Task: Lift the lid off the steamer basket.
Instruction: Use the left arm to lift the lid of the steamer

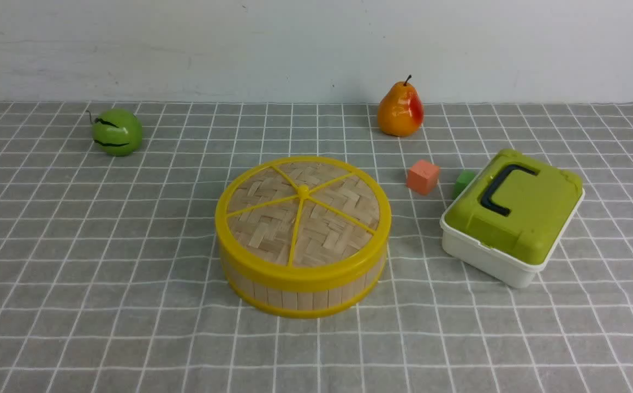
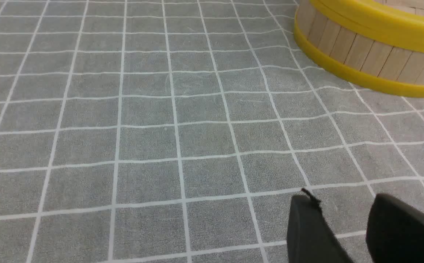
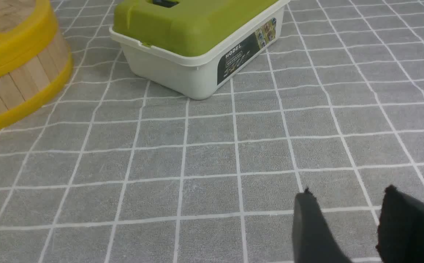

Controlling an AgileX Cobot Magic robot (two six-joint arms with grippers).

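The lid point(image 1: 303, 215), woven bamboo with a yellow rim and five yellow spokes, sits on the steamer basket point(image 1: 300, 295) in the middle of the table. The basket's slat wall also shows in the left wrist view point(image 2: 365, 54) and the right wrist view point(image 3: 18, 76). My left gripper point(image 2: 343, 199) is open and empty over bare cloth, well short of the basket. My right gripper point(image 3: 347, 191) is open and empty over bare cloth, apart from the basket. Neither arm shows in the front view.
A white box with a green lid and dark handle point(image 1: 513, 215) stands right of the basket, also in the right wrist view point(image 3: 197, 40). Behind lie an orange cube point(image 1: 423, 177), a green cube point(image 1: 463, 182), a pear point(image 1: 400, 111) and a green melon point(image 1: 117, 131).
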